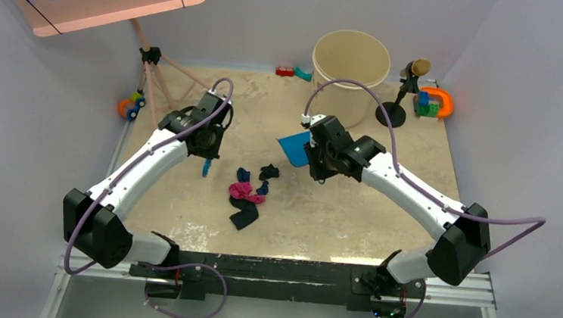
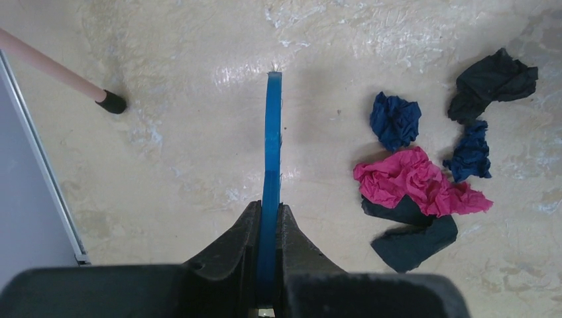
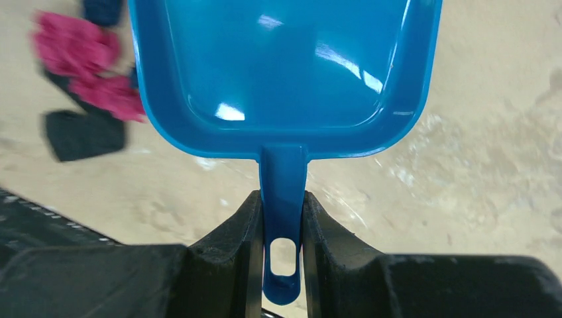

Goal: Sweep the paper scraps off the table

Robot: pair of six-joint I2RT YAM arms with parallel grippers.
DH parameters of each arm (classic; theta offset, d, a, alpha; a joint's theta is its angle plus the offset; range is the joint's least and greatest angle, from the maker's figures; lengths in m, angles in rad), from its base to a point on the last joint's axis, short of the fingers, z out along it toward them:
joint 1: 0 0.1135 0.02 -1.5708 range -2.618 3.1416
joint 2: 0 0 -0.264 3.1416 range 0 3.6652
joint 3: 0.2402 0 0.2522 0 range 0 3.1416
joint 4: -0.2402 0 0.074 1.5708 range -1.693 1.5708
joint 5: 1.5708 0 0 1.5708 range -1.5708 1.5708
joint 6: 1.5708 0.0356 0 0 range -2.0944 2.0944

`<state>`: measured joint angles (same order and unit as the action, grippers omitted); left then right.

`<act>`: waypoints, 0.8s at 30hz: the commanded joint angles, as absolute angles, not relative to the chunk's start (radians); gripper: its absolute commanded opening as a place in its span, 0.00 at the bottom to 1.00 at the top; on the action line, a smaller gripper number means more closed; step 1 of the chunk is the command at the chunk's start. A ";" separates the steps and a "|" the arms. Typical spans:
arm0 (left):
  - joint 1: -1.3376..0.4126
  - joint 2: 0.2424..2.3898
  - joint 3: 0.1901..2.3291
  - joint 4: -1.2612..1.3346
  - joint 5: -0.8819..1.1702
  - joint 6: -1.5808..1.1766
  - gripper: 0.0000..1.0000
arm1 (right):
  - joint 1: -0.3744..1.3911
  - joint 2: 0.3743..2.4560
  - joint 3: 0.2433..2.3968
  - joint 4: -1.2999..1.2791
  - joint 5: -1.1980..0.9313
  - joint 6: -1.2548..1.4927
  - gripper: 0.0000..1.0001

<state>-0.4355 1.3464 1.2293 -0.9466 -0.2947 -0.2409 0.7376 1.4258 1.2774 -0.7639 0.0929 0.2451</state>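
Note:
Several paper scraps lie in a cluster at the table's middle: a magenta wad (image 1: pixel 242 191) (image 2: pixel 414 180), dark blue wads (image 2: pixel 395 119), and black pieces (image 1: pixel 244 215) (image 2: pixel 492 83). My left gripper (image 1: pixel 207 152) (image 2: pixel 270 215) is shut on the blue brush (image 2: pixel 272 142), held edge-on just left of the scraps. My right gripper (image 1: pixel 316 158) (image 3: pixel 283 215) is shut on the handle of the blue dustpan (image 1: pixel 293 146) (image 3: pixel 285 73), held right of and behind the scraps. The dustpan is empty.
A beige bucket (image 1: pixel 350 66) stands at the back. A pink tripod leg (image 2: pixel 50 66) ends left of the brush. Toys sit at the back right (image 1: pixel 433 102), back middle (image 1: pixel 293 72) and left edge (image 1: pixel 131 105). A black stand (image 1: pixel 397 100) is beside the bucket.

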 commanded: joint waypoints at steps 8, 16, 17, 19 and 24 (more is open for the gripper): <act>-0.467 1.316 1.246 -1.189 -0.223 -0.456 0.00 | 0.755 1.656 1.302 -0.743 0.410 0.307 0.00; -0.522 1.135 1.114 -1.315 -0.070 -0.546 0.00 | 0.832 1.772 1.325 -0.667 0.379 0.291 0.00; -0.524 1.114 1.109 -1.326 -0.047 -0.553 0.00 | 0.846 1.779 1.327 -0.655 0.367 0.282 0.00; -0.526 1.065 1.100 -1.336 0.007 -0.584 0.00 | 0.878 1.786 1.330 -0.636 0.336 0.268 0.00; -0.529 0.927 0.985 -1.269 0.090 -0.826 0.00 | 0.903 1.755 1.322 -0.613 0.304 0.286 0.00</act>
<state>-0.5209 1.0176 1.0702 -1.2991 -0.0166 -0.6121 0.8936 1.7958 1.2877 -0.6678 0.3252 0.2787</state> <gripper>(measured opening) 0.109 0.244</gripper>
